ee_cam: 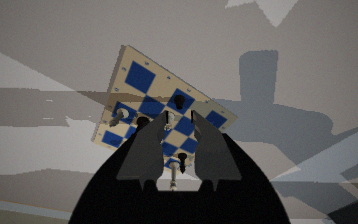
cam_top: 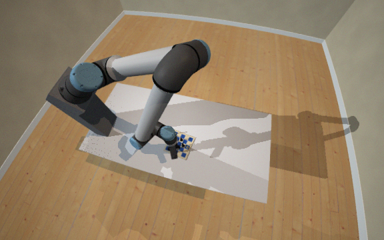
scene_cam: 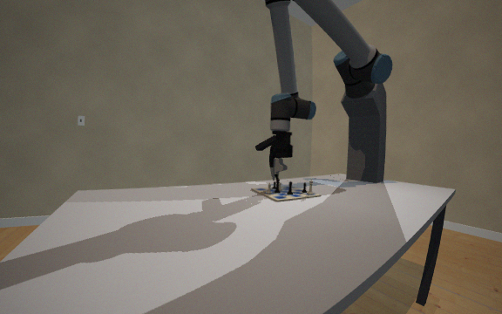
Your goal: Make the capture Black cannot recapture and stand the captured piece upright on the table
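Observation:
A small blue-and-cream chessboard [ee_cam: 159, 112] lies on the white table; it also shows in the top view [cam_top: 183, 144] and the exterior view [scene_cam: 287, 193]. In the wrist view, black pieces stand at the board's upper middle [ee_cam: 180, 100], at the left [ee_cam: 142, 120] and low in the finger gap [ee_cam: 181, 161]. White pieces stand at the far left [ee_cam: 117, 117], by my left fingertip [ee_cam: 169, 119] and nearest the camera [ee_cam: 172, 177]. My gripper [ee_cam: 179, 111] [scene_cam: 277, 176] hangs just above the board, its fingers narrowly apart with nothing held between them.
The arm's base column [scene_cam: 364, 139] stands on the table behind the board. The table's right edge [scene_cam: 430, 218] lies well away from the board.

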Tool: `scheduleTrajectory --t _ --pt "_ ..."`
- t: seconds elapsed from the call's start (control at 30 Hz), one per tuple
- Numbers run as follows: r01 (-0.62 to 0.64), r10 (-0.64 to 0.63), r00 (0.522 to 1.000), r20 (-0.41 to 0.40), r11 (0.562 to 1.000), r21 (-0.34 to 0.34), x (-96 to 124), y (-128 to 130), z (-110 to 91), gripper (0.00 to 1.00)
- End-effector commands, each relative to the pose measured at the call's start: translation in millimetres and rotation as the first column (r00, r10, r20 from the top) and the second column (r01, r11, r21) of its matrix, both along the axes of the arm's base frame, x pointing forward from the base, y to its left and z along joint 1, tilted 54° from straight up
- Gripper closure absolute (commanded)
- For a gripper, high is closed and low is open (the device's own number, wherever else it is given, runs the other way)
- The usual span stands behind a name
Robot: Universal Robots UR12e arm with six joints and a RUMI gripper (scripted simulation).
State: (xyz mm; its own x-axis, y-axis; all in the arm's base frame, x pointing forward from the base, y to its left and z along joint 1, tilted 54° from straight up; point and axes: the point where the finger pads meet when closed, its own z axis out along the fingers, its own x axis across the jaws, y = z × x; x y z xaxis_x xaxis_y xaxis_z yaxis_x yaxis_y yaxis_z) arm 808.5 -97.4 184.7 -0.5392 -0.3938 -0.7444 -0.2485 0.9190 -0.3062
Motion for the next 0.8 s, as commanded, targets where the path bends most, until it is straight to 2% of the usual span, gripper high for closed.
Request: scheduleTrajectory --t 0.0,0.27,0.77 --pt "0.0 0.0 1.0 0.001 1.0 0.0 0 0 0 0.8" --pt "0.0 0.0 1.0 0.001 1.0 0.0 3 0 -2 0.8" --pt "0.0 0.0 1.0 0.001 1.0 0.0 22 1 -16 0.8"
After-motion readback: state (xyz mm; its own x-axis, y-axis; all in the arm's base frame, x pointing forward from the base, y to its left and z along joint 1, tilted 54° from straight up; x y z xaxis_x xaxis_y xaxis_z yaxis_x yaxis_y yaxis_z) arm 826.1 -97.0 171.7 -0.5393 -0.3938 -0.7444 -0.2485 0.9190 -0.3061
